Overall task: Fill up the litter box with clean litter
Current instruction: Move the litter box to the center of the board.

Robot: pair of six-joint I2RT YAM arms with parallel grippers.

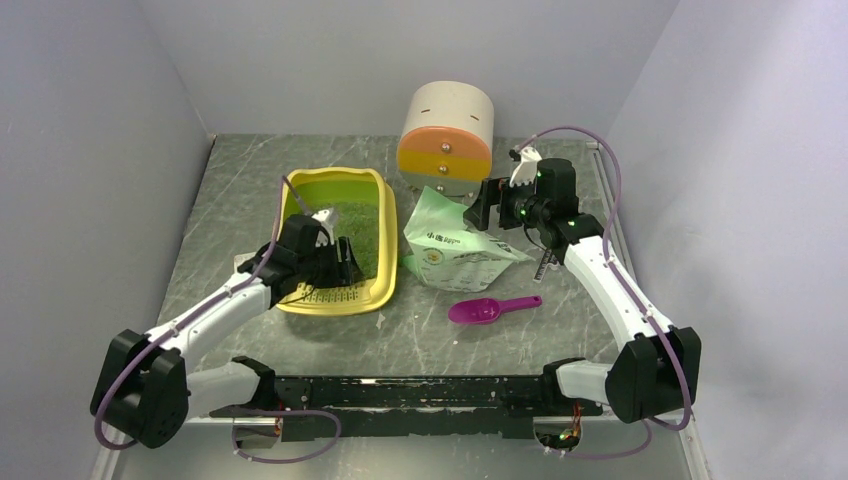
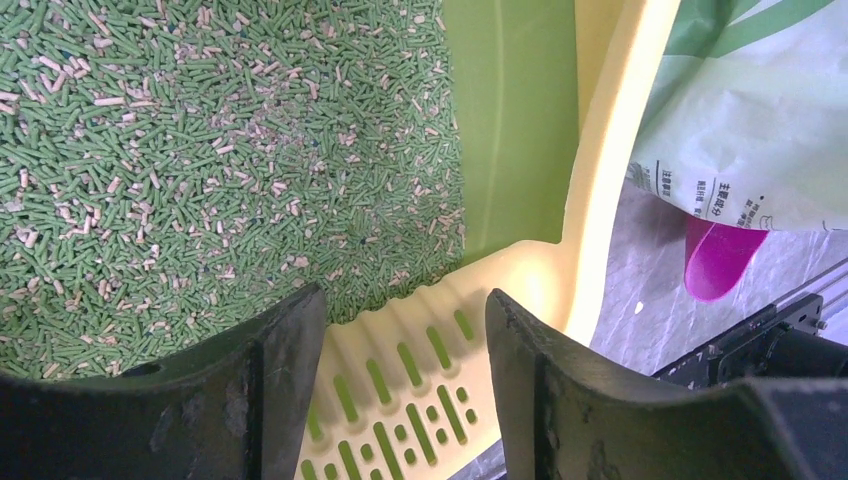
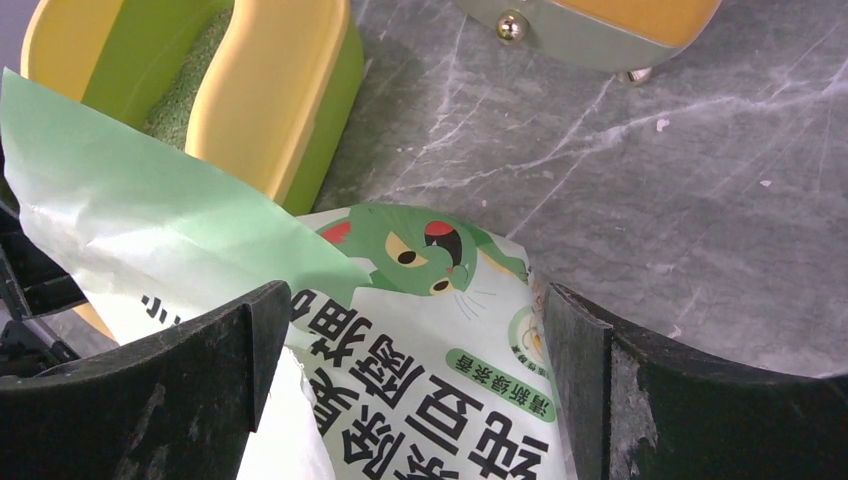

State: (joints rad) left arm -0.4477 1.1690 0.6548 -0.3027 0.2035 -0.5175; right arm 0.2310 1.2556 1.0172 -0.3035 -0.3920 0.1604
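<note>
1. The grey marbled counter (image 1: 570, 345) carries everything.
2. The litter box (image 1: 389, 250) sits at 9 o'clock from the counter's middle, with its slotted grille (image 2: 400, 400) at the 6 o'clock end.
3. The clean litter (image 1: 357, 228), green pellets mixed with pale ones, covers the box floor.
4. The round drawer cabinet (image 1: 447, 130) stands at 12 o'clock.
5. The printed bag (image 1: 450, 250) lies just beside the box, at its 3 o'clock.
6. The left tool (image 2: 400, 305) hangs over the grille, its jaws partly apart and gripping nothing.
7. The right tool (image 3: 415, 295) hovers over the bag's 2 o'clock edge, jaws wide and empty.
8. The magenta scoop (image 1: 480, 311) lies at 6 o'clock of the bag.
</note>
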